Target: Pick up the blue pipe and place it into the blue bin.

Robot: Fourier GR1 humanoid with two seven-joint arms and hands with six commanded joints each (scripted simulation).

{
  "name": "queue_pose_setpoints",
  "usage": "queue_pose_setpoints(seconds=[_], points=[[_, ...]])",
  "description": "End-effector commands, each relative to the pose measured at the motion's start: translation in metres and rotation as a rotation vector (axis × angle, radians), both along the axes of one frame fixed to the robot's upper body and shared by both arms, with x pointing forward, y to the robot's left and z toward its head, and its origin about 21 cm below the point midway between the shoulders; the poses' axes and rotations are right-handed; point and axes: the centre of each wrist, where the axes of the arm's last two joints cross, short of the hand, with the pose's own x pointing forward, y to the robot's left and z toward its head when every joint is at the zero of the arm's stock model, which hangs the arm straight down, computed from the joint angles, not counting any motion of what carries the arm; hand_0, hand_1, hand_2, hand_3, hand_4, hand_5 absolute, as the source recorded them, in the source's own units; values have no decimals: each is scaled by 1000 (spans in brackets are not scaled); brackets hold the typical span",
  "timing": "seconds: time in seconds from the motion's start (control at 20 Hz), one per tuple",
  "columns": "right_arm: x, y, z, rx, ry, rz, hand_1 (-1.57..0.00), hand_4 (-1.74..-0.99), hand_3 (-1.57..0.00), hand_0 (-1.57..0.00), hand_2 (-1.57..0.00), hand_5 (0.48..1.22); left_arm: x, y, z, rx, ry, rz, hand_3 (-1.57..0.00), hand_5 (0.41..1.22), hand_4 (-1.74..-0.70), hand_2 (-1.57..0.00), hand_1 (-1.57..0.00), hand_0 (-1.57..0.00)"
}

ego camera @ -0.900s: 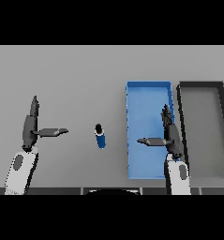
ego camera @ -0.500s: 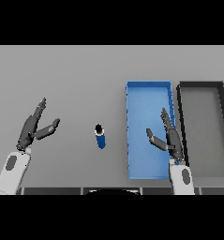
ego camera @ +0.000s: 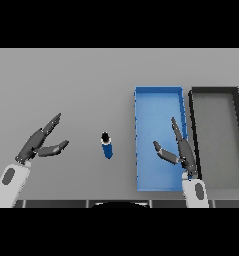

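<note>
Grey table (ego camera: pixel 81 80), blue pipe (ego camera: pixel 106 145) between hands

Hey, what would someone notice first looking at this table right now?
Probably the bright blue bin, right of centre, beside a black bin at the far right. Next, the small blue pipe on the grey table, left of the blue bin and apart from it. The open left hand shows at the left, the open right hand over the blue bin's near end.

Blue pipe (ego camera: pixel 107 146) on the table, apart from the blue bin (ego camera: pixel 158 100)
</note>
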Motion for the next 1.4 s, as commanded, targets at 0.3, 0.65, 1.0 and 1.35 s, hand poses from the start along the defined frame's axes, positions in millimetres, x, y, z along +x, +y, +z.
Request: queue_pose_setpoints(seconds=[0.3, 0.65, 1.0, 1.35], points=[[0, 4, 4, 8, -21, 22, 1, -1211, 1, 1, 1, 613, -22, -51, -11, -10, 70, -233, 1, 490, -1170, 1, 1, 1], [-5, 6, 6, 15, -24, 5, 1, -1230, 1, 1, 1, 622, -22, -93, -30, 7, 70, -270, 1, 465, -1193, 1, 1, 1], [-6, 3, 3, 20, -4, 0, 1, -1208, 1, 1, 1, 608, -1, -134, -56, -25, 133, -295, 1, 464, -1172, 1, 1, 1], [-9, 1, 2, 29, 0, -7, 1, -1206, 1, 1, 1, 606, 8, -161, -67, -97, 107, -335, 1, 533, -1215, -1, 1, 1]])
